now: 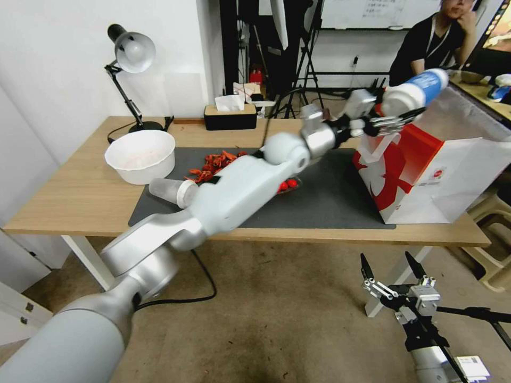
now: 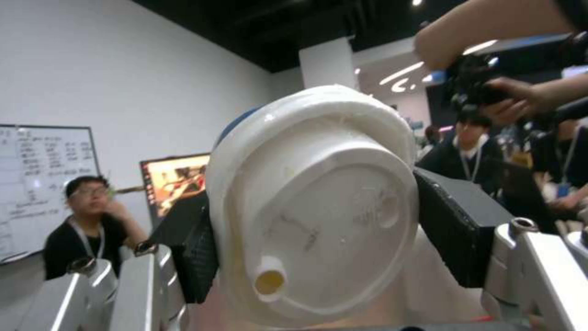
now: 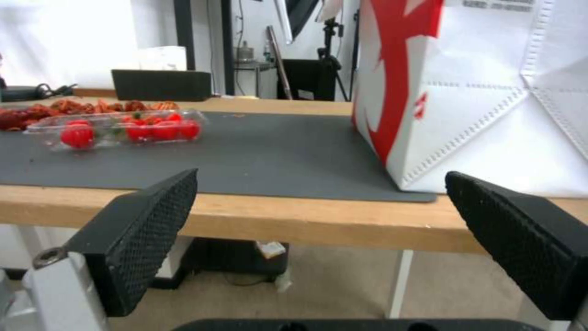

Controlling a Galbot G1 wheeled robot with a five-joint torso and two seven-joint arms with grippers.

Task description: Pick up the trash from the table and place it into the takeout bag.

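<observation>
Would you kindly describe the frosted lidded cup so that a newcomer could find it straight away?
Start at the light wood table and find the dark grey mat on it. At the mat's left end, just in front of the big white bowl, the frosted lidded cup lies on its side. It is the one pale, cloudy cup lying down; the blue-white cup is up in the left gripper.

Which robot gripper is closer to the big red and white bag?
The left. The left gripper holds the blue-white cup right above the takeout bag. The right gripper hangs open just in front of the table edge, farther off.
</observation>
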